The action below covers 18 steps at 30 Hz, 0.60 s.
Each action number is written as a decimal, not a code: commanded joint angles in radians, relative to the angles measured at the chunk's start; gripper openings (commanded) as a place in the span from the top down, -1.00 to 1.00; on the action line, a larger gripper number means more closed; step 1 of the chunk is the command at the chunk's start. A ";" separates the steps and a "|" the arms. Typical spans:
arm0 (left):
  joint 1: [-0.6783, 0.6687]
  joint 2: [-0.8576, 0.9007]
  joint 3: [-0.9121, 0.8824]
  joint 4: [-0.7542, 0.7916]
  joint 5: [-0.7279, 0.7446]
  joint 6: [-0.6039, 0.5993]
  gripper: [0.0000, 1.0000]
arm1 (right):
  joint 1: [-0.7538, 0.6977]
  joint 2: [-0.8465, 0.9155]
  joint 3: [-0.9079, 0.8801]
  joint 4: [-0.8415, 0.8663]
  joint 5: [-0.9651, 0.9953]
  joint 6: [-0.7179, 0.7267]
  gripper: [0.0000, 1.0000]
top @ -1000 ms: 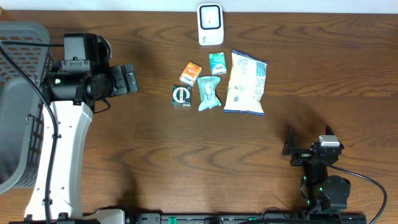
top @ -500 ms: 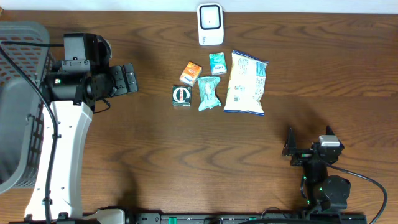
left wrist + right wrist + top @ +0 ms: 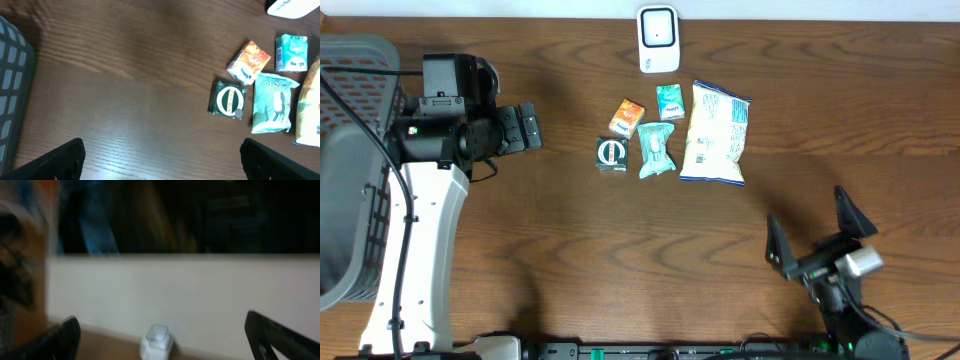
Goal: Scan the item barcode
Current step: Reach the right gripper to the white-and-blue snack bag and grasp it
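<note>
The right fingers [image 3: 848,212] stand spread wide with nothing between them. Within the last second they have swung up out of a tucked pose far in front of the scanner [image 3: 658,38] and off to its right. From overhead they now show as two splayed prongs, and the right wrist view is smeared, facing the scanner and the pale wall behind it. The left fingers [image 3: 528,127] are likewise released and empty, and have not moved, hovering well to the left of the scanner over bare table [image 3: 570,230]. Every item lies untouched just in front of the scanner: the small teal packet [image 3: 669,101] nearest it, the orange packet [image 3: 627,117] a little left of that, the white snack bag [image 3: 716,132] to the right, then the teal pouch [image 3: 656,150] and the dark green box [image 3: 611,154] farthest out. The grey basket [image 3: 350,60] sits far to the scanner's left. The right arm waking suggests the reach is only starting; nothing is picked up and no barcode faces the scanner yet. The snack bag, lying on the right arm's side of the cluster, looks the likeliest first pick
</note>
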 commanded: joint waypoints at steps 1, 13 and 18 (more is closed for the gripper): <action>0.003 0.000 0.002 -0.004 -0.008 0.002 -0.96 | 0.002 -0.005 0.000 0.149 0.004 0.166 -0.99; 0.003 0.000 0.002 -0.004 -0.008 0.002 -0.96 | 0.002 0.532 0.561 0.146 0.038 -0.111 -0.99; 0.003 0.000 0.002 -0.004 -0.008 0.002 -0.96 | 0.002 0.919 0.984 -0.397 -0.063 -0.212 -0.99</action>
